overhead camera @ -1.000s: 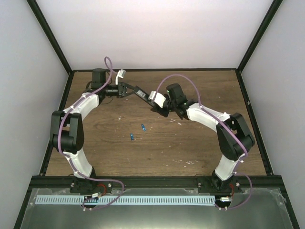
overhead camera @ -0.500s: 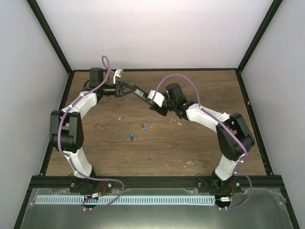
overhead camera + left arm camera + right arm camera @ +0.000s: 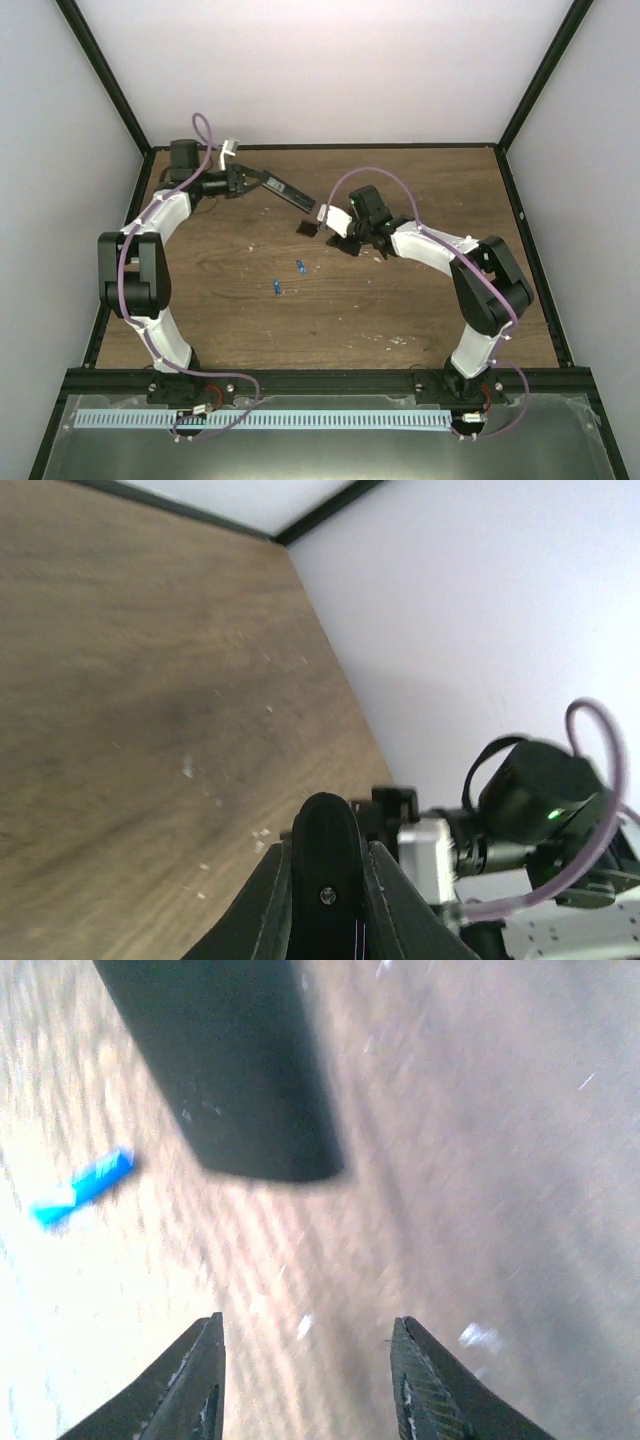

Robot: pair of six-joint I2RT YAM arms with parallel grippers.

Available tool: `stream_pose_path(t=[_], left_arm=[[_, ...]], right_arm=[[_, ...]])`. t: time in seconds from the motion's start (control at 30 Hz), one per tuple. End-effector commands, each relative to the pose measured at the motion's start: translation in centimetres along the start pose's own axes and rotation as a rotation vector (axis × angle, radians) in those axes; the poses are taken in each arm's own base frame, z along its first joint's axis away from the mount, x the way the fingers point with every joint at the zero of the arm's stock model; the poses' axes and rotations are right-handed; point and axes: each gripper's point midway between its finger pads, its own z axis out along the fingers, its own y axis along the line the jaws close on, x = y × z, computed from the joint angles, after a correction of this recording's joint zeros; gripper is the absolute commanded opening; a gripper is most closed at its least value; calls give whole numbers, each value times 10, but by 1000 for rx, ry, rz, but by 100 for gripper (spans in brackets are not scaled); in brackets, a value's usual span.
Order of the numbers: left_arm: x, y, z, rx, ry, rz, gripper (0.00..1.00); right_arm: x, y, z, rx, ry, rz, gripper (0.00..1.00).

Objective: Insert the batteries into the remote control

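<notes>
While your left gripper (image 3: 243, 178) pinches one end of the remote control (image 3: 285, 190) tight and holds it off the table toward the 11 o'clock corner, you cannot tell from any view whether its battery bay holds anything. Your right gripper (image 3: 305, 1325) hangs low with its fingers spread around nothing, a small black cover (image 3: 225, 1070) falling through the air at its 9 o'clock from above. Both batteries (image 3: 299, 266) lie a little apart near the middle of the scuffed brown wooden table (image 3: 420, 310), at the right gripper's 7 o'clock from above, within pale walls (image 3: 330, 70).
</notes>
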Motion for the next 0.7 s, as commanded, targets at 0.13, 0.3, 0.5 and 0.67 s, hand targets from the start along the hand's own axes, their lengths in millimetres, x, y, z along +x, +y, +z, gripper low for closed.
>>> stream_pose_path(t=[0.13,0.3,0.5,0.67], left_arm=[[-33,-4,-24,-34,-93,96,0],[-29,0,-24,-47,-92,93,0],[-29,8,-29,-83,-107,84,0],[-35,24,-43,-149,-160,54,0]], right_arm=[[57,25,0,-75,196,45,38],[57,21,-6,-37,190,44,41],[35,15,-16,-37,139,57,49],[5,33,-21,-126,66,60,60]])
